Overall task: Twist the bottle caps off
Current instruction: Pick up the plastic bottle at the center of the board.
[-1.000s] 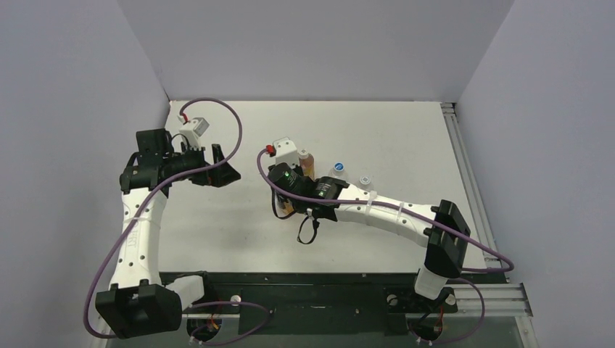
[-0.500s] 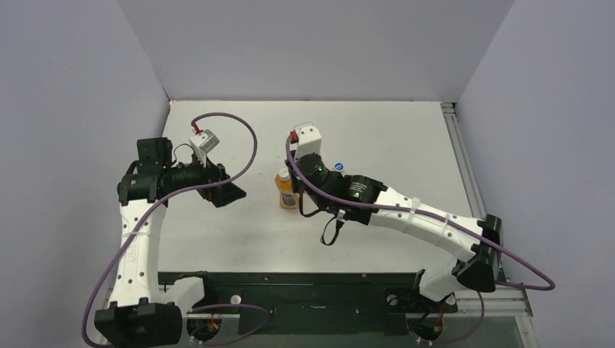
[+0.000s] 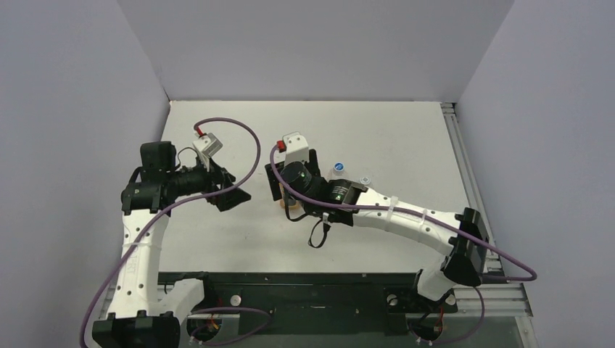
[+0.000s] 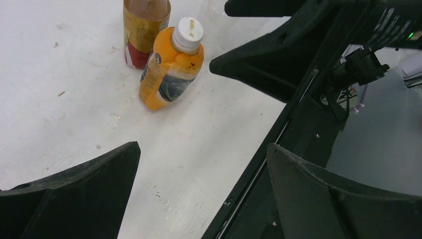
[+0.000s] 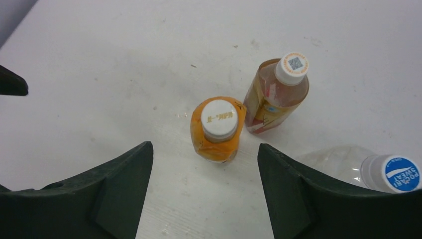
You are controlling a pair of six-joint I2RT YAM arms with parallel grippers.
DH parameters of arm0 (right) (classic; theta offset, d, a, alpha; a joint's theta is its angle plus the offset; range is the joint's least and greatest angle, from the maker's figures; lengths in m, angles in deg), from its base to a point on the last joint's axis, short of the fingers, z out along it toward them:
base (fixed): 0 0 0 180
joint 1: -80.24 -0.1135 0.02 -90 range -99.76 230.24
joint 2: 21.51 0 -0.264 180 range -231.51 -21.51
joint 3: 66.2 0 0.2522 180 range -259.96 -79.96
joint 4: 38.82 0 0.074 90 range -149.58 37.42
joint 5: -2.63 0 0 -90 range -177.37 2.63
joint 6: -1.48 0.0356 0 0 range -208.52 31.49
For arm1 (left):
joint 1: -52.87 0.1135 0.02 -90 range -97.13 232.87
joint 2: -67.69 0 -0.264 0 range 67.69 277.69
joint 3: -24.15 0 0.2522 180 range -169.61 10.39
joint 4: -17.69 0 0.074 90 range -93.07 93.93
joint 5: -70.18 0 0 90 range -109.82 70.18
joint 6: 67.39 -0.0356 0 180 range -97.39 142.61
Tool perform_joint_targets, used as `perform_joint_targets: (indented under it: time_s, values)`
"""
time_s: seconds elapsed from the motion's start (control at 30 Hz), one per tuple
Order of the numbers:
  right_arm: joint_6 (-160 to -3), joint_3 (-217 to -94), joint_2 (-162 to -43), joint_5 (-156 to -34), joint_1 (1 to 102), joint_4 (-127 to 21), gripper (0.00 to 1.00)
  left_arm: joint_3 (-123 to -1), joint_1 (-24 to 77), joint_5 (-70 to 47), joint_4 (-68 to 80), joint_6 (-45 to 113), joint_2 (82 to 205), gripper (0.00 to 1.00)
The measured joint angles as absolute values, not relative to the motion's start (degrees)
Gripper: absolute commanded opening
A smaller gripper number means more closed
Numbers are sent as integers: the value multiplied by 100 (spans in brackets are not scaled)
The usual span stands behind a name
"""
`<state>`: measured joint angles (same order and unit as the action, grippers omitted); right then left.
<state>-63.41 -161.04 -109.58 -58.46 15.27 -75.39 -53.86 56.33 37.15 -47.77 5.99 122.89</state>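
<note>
Above the orange bottle [image 5: 218,147], which stood mid-table [image 3: 406,130] just beside the reddish-brown bottle [image 5: 271,107], the right gripper [image 5: 204,145] had sprung apart from shut and held nothing. Its white cap [image 5: 219,118] was still on, so unscrewing had probably not begun. Half a second earlier that gripper sat closed beside the bottle; the left gripper [image 4: 203,147], wide open and empty, had edged nearer.
</note>
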Motion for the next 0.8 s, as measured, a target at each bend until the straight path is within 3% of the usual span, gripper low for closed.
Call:
perform_joint_targets:
  time_s: [0.5,0.8]
  values:
    - [-6392,-16421,-12009,-5990,1824,-7502,52,-5381,5633,3566,-4766,837,12512,97]
    - [-6442,-16581,-12215,-6030,1864,-7382,23,-5320,5633,3571,-4753,848,12499,97]
